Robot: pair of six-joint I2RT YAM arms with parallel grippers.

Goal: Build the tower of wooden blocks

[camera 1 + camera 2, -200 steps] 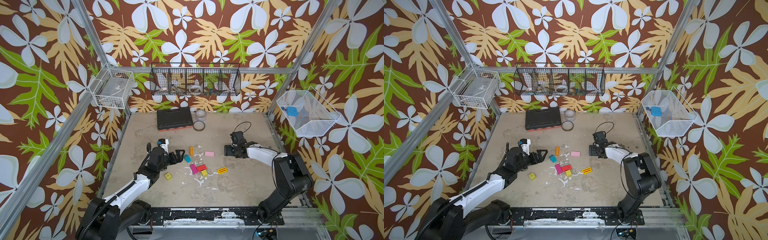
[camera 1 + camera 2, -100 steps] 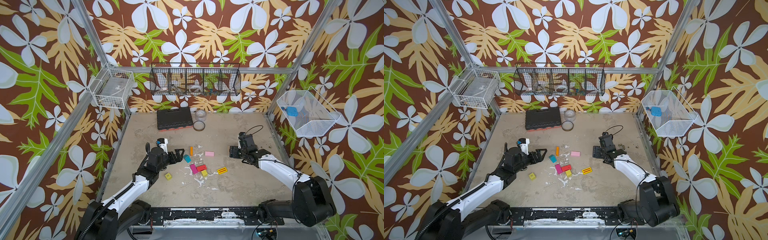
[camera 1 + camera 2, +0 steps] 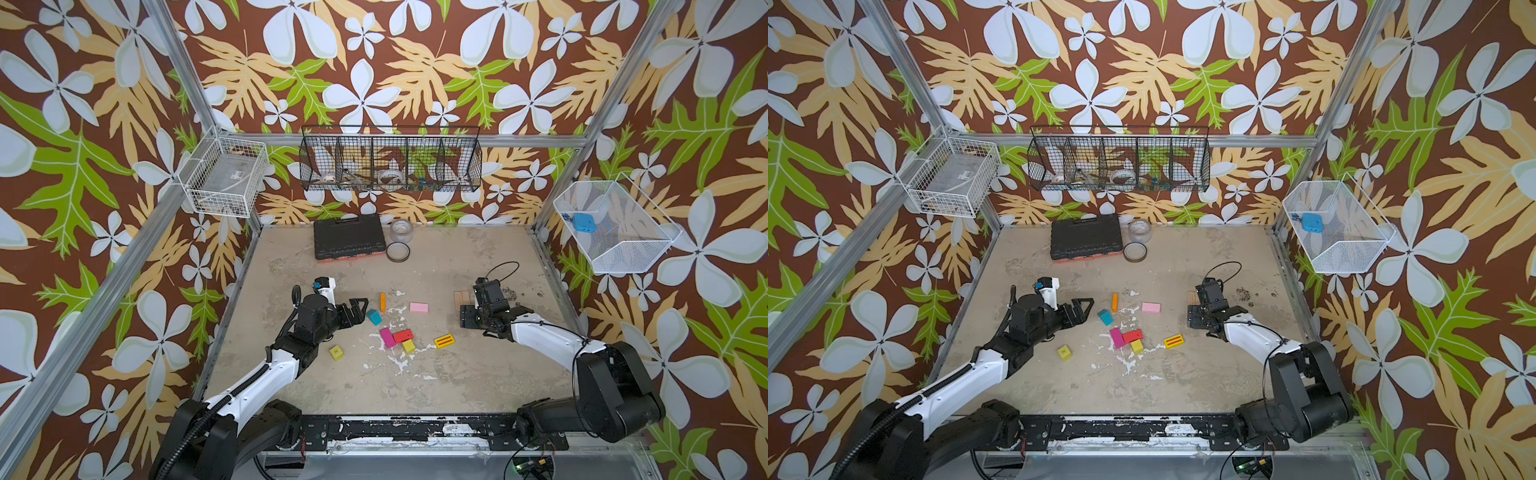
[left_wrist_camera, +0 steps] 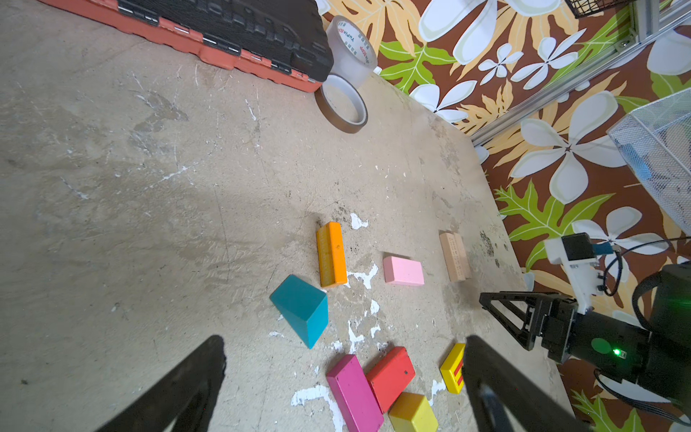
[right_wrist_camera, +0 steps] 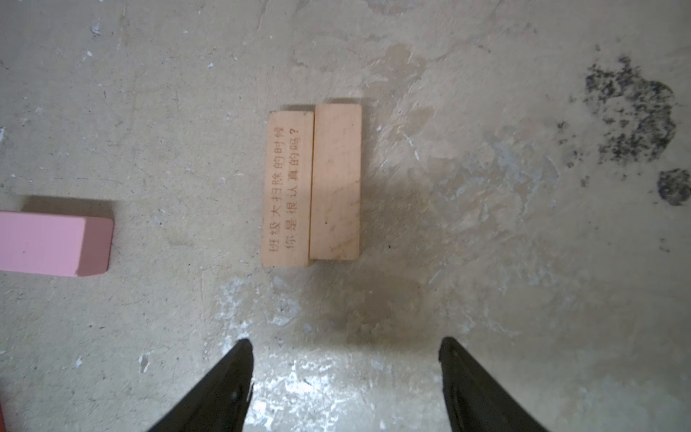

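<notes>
Left jaws: fully open, empty, well above the table (image 3: 436,386) at 9 o'clock of the block scatter. Right jaws: also apart, nothing between them, at 3 o'clock of it.

No wood block tower yet. All the wood blocks (image 3: 1150,307) lie loose mid-table, none stacked.

Left to right in a top view:
- X-marked yellow cube (image 3: 336,353), alone at 7 o'clock of the left jaws
- teal wedge (image 3: 373,317), just off the left tips at 3 o'clock
- orange plank (image 3: 382,302) at the wedge's 1 o'clock
- magenta block (image 3: 387,337), red block (image 3: 403,335) and plain yellow cube (image 3: 409,345), touching in a clump
- pink block (image 3: 419,307), apart at 12 o'clock of the clump
- striped yellow block (image 3: 444,340)
- two tan planks (image 3: 462,298), side by side and touching, at 12 o'clock of the right jaws

Risks, my read:
- Right jaws closing on the planks may catch both, or shove one and skew the pair.
- The wedge's sloped face could squirt out of a squeeze.
- Pulling one block from the clump will likely drag its neighbours.
- Both arms reaching for the middle could clash.
</notes>
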